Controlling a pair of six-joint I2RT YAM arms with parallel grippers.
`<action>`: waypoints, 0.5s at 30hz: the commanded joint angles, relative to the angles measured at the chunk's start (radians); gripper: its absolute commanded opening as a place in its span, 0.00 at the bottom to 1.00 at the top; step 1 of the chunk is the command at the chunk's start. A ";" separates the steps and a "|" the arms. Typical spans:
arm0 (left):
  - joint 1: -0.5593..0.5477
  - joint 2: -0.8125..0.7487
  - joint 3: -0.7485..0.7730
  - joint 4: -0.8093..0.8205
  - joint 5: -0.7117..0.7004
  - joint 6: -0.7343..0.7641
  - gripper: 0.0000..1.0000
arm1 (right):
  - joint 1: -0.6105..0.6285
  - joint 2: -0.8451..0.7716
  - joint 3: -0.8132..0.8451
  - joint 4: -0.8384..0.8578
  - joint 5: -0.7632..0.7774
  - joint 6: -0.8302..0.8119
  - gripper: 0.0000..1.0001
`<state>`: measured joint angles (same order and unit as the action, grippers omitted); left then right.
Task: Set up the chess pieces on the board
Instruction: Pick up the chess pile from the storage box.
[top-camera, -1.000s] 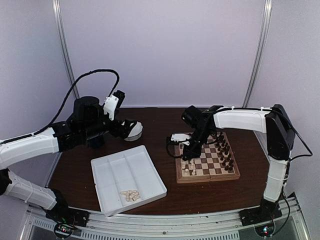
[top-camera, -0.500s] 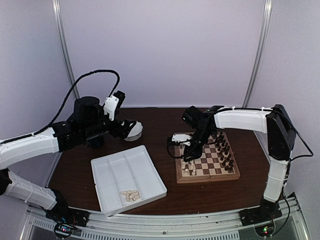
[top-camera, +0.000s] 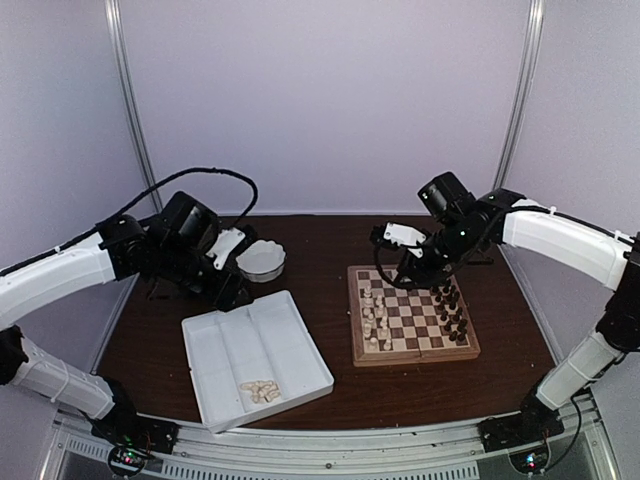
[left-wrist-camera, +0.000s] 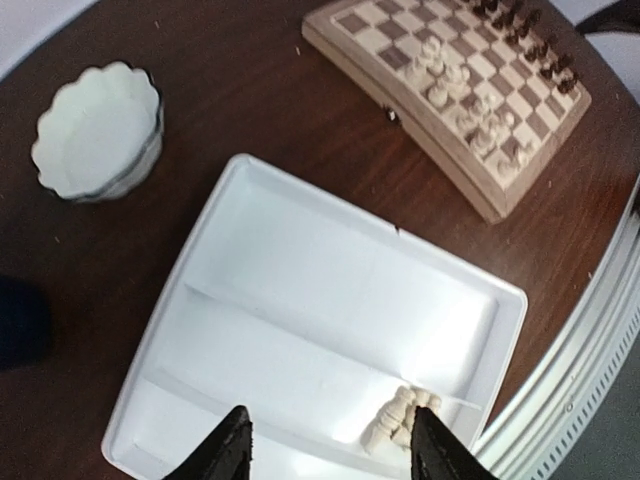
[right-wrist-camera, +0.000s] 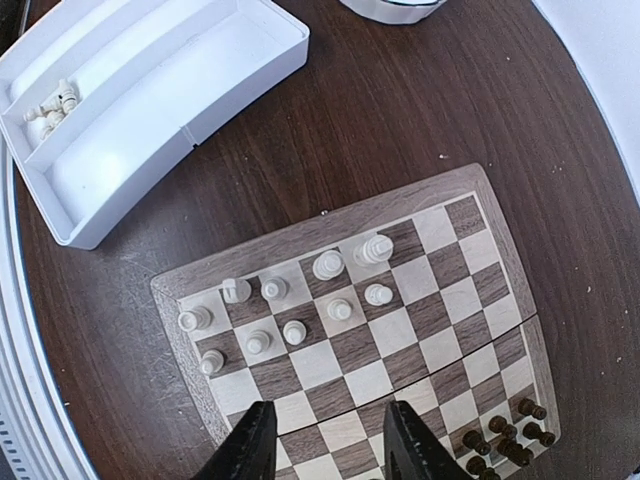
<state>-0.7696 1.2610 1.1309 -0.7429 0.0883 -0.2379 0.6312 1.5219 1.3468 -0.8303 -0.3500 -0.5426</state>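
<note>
Board: dark pieces ranked along its right edge; cream pieces partly placed on left side
Tray: cream cluster awaiting transfer
Left gripper: above tray, jaws apart, empty
Right gripper: above board, jaws apart, empty

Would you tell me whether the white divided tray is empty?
Not empty: a heap of cream pieces lies in the middle compartment of the tray; the rest look bare.
</note>
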 joint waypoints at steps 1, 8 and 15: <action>-0.041 0.006 -0.061 -0.175 0.075 -0.071 0.53 | -0.011 -0.023 -0.052 0.053 -0.024 0.009 0.40; -0.096 0.195 -0.173 -0.074 0.123 -0.030 0.46 | -0.017 -0.066 -0.094 0.073 -0.059 0.010 0.41; -0.177 0.322 -0.178 0.006 0.092 0.038 0.49 | -0.034 -0.078 -0.109 0.080 -0.078 0.006 0.42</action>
<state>-0.9199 1.5681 0.9638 -0.8204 0.1795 -0.2501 0.6102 1.4704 1.2526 -0.7719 -0.4049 -0.5426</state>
